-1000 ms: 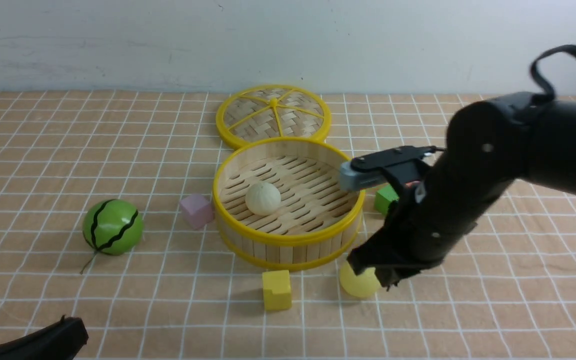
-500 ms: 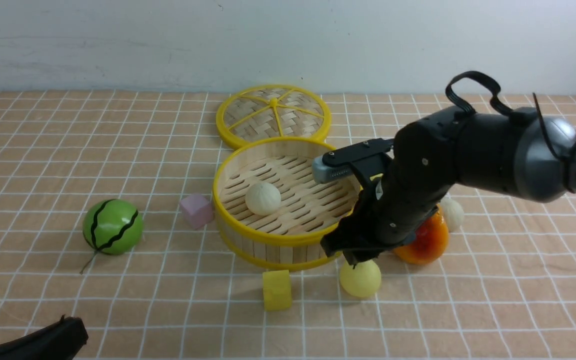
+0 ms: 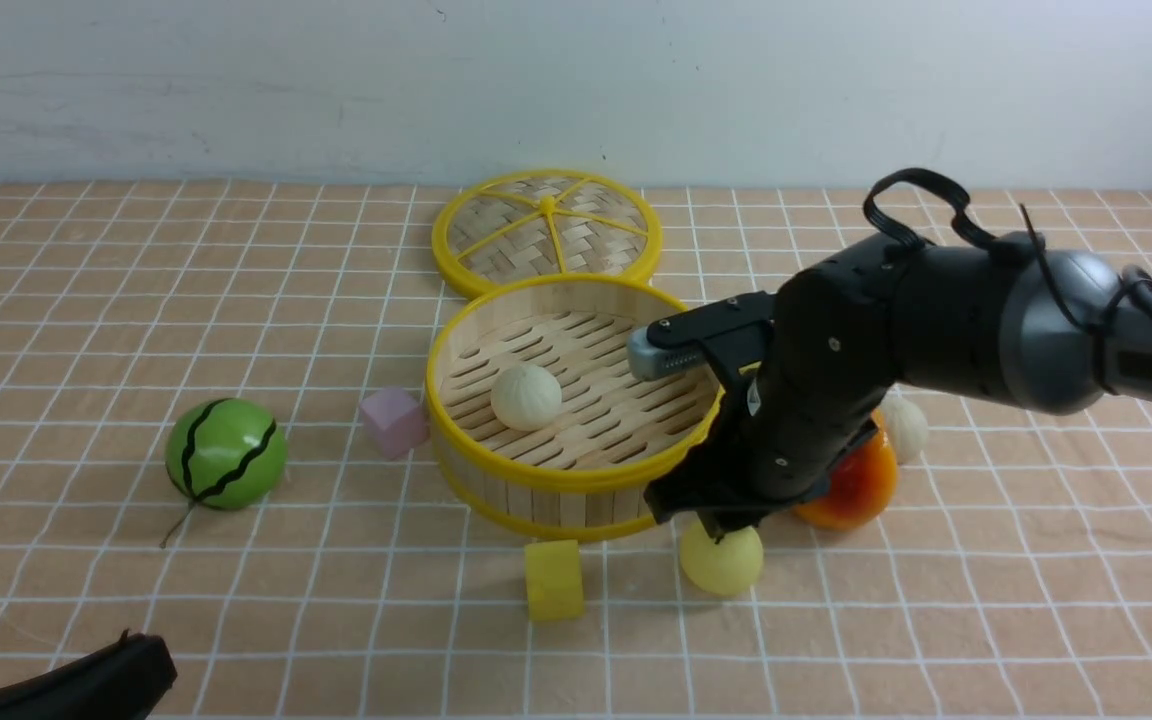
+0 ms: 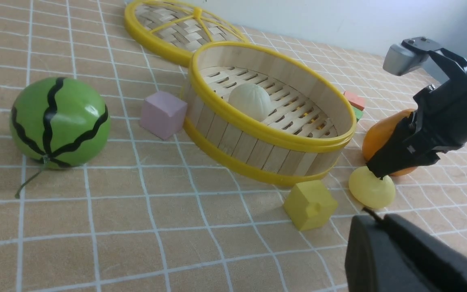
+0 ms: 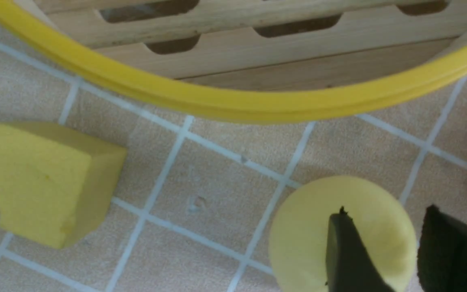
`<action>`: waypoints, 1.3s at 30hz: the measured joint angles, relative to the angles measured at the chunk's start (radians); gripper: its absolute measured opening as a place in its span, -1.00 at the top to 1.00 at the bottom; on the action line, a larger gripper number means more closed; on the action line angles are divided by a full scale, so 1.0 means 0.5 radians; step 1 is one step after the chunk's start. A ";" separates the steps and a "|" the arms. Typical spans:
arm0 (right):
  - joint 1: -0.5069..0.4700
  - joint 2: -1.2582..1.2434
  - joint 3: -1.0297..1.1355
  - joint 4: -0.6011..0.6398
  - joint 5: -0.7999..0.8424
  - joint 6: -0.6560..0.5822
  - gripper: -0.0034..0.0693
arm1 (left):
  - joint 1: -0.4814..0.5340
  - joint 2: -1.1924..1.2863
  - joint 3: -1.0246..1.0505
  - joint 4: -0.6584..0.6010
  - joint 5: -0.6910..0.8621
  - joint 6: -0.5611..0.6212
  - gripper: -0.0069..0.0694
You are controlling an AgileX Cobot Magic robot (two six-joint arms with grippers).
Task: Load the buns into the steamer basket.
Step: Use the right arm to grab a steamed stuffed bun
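Your right gripper (image 3: pixel 726 525) hangs nose-down over the pale yellow bun (image 3: pixel 721 565). That bun sits on the desk (image 3: pixel 236 600) just outside the near rim of the steamer basket (image 3: pixel 576 478), between the yellow cube (image 3: pixel 553 580) and the orange fruit (image 3: pixel 851 490). One off-white bun (image 3: pixel 526 396) lies on the basket's slats. A second off-white bun (image 3: pixel 908 425) peeks out beyond the fruit, so the job looks less than half done. Your left gripper (image 3: pixel 86 680) is held up at the near corner, clear of the work, and you cannot tell whether it is parted or closed.

From the left wrist, one black fingertip (image 4: pixel 383 166) touches the crown of the pale yellow bun rather than flanking it.

From the right wrist, the fingers stand parted with a gap between them and hold nothing. One tip lies over the bun's middle. The other seems to sit off its edge, though the frame cuts both short. You probably need to centre that gap over the bun before closing, or it may roll away.
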State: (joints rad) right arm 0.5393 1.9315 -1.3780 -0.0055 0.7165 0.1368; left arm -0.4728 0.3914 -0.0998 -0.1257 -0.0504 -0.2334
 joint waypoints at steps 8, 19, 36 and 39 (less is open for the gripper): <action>-0.002 -0.049 0.000 0.080 0.013 0.021 0.21 | 0.000 0.000 0.000 0.000 0.000 0.000 0.74; -0.002 -0.024 0.000 0.097 0.054 0.027 0.21 | 0.000 0.000 0.000 0.000 0.000 0.000 0.72; -0.002 0.063 -0.001 0.097 0.011 0.024 0.58 | 0.000 0.000 0.000 -0.002 0.000 0.000 0.70; -0.002 0.063 -0.002 0.097 0.023 -0.023 0.88 | 0.000 0.000 0.000 -0.002 0.000 0.000 0.70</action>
State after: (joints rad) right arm 0.5384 1.9630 -1.3791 0.0428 0.7279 0.1254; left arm -0.4728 0.3914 -0.0998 -0.1268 -0.0504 -0.2334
